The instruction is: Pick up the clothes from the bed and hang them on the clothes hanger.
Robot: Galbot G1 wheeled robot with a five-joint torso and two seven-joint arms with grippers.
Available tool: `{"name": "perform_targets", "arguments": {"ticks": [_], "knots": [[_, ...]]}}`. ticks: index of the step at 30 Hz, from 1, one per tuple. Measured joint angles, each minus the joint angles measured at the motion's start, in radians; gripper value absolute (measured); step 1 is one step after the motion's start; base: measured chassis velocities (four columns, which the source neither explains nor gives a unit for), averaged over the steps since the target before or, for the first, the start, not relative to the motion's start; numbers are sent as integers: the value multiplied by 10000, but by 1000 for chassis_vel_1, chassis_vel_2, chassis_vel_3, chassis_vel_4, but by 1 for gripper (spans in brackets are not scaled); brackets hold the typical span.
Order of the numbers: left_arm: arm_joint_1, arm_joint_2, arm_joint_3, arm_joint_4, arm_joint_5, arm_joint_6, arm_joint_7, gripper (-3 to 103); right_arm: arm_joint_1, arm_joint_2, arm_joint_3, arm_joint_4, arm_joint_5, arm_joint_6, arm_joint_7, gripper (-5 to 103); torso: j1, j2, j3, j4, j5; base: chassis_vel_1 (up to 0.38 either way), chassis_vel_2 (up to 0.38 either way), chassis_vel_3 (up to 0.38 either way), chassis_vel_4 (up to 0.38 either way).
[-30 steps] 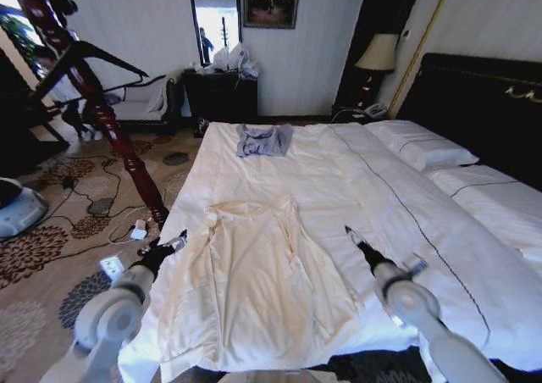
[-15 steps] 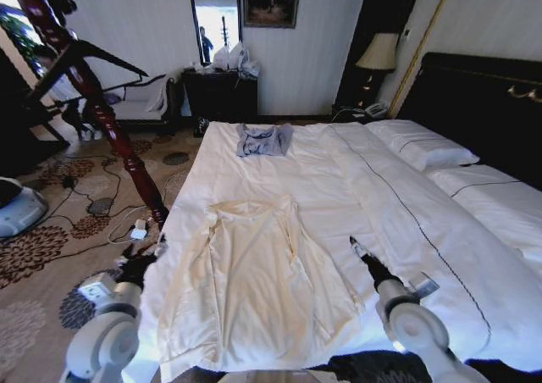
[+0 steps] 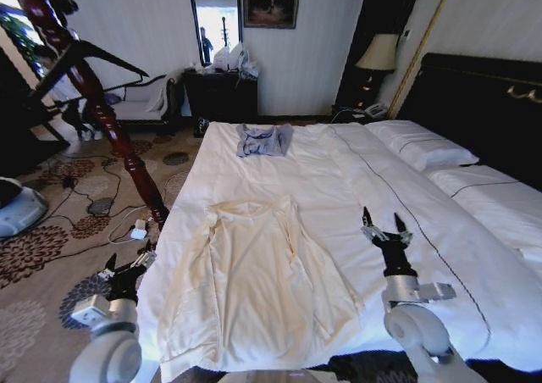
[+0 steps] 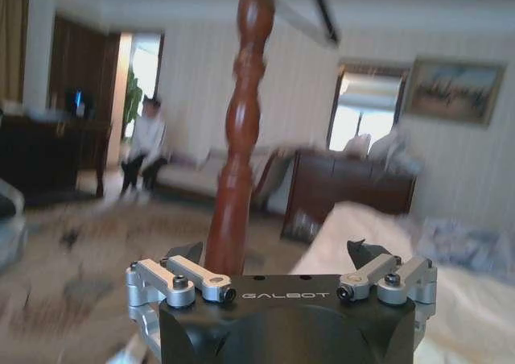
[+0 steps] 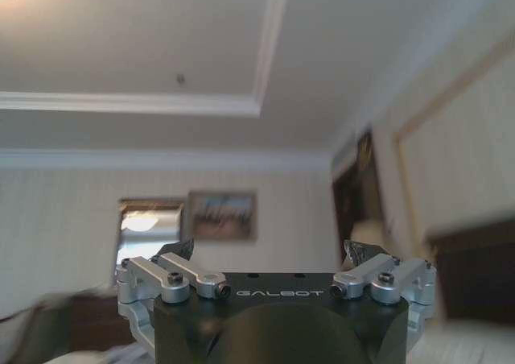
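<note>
Since the earlier frames, the right pincer (image 3: 384, 227) has swung up from a low forward pointing pose to stand upright with its fingers spread, and the left pincer (image 3: 127, 263) has drawn back and slightly up along the bed's side.

The clothes (image 3: 258, 277), one cream long-sleeved top, lie flat and spread out on the near part of the bed (image 3: 339, 175), collar toward the far end, touched by neither pincer. The right pincer stands over the white sheet just beside the clothes, on the pillow side, fingers apart and holding nothing; its wrist view looks up at the ceiling and wall. The left pincer hangs off the opposite edge of the bed, over the patterned carpet (image 3: 34, 247), near the clothes' sleeve, fingers apart and holding nothing. Its wrist view faces a turned wooden post (image 4: 238, 138) that stands on the carpet beside the bed. A small grey-blue garment (image 3: 263, 139) lies at the bed's far end, well apart from the clothes.
</note>
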State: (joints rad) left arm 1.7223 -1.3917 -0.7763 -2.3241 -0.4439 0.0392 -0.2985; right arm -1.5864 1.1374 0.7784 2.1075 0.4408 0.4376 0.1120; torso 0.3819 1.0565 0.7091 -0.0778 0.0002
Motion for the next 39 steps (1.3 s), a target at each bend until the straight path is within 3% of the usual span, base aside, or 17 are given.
{"name": "perform_targets", "arguments": {"ticks": [1,2,6,12,15,19,22,23,25,26,30,31,32,33,36,37,39], "knots": [[-7,-38,-46,-21,127,-132,88,100,16,73,164,-1,-237,73,56,100,0,0,0,1,-1,0,0,0,0],[-52,-118,-306,-101,545,-622,425,100,47,291,635,40,-718,118,388,100,0,1,0,2,0,0,0,0,0],[-72,-37,-499,-165,700,-878,738,100,23,450,935,133,-480,-200,997,100,0,0,0,0,-2,0,0,0,0],[-245,-180,-479,157,935,-665,784,100,-18,536,636,-18,43,-464,1463,100,0,0,0,0,0,0,0,0,0],[-189,-373,-16,1050,1158,-352,603,100,3,730,271,-211,64,-551,1592,100,0,1,0,0,-4,0,0,0,0],[119,-759,361,1481,1172,-357,680,100,-8,994,-84,-354,-100,-633,1691,100,0,1,0,6,-5,0,0,0,0],[146,-807,366,1469,905,-327,668,100,-31,1075,-181,-424,-207,-636,1719,100,-1,1,0,3,-2,0,0,0,0],[100,-785,312,1387,548,-167,584,100,-46,1117,-227,-474,-275,-636,1738,100,-1,1,0,4,-2,0,0,0,0],[-338,-327,16,829,-780,727,96,100,-50,1183,-266,-569,-343,-636,1799,100,-1,0,0,3,-3,0,0,0,0],[-338,-327,16,829,-780,727,96,100,-50,1183,-266,-569,-343,-636,1799,100,-1,0,0,3,-3,0,0,0,0],[-1064,1706,-212,-330,-1433,1720,-210,100,-21,1146,-269,-636,-311,-644,1905,100,0,1,0,0,0,0,0,0,0],[-1064,1706,-212,-330,-1433,1720,-210,100,-21,1146,-269,-636,-311,-644,1905,100,0,1,0,0,0,0,0,0,0],[-1417,2320,-444,-560,-2037,2114,-490,100,-15,1136,-263,-639,-308,-646,1915,100,0,1,0,3,-4,0,0,0,0],[-2082,3239,-949,-754,-3465,2854,-1177,100,-5,1127,-244,-638,-291,-649,1924,100,-1,1,0,0,-6,0,0,0,0],[-3291,5370,-2177,-532,-6652,4084,-2302,100,16,1128,-210,-635,-223,-665,1959,100,1,0,2,1,-6,0,0,0,0],[-3291,5370,-2177,-532,-6652,4084,-2302,100,16,1128,-210,-635,-223,-665,1959,100,1,0,2,1,-6,0,0,0,0],[-4362,6962,-2927,-6,-8472,4659,-2702,100,54,1151,-213,-716,-215,-668,1963,100,0,0,1,0,-3,0,0,0,0]]}}
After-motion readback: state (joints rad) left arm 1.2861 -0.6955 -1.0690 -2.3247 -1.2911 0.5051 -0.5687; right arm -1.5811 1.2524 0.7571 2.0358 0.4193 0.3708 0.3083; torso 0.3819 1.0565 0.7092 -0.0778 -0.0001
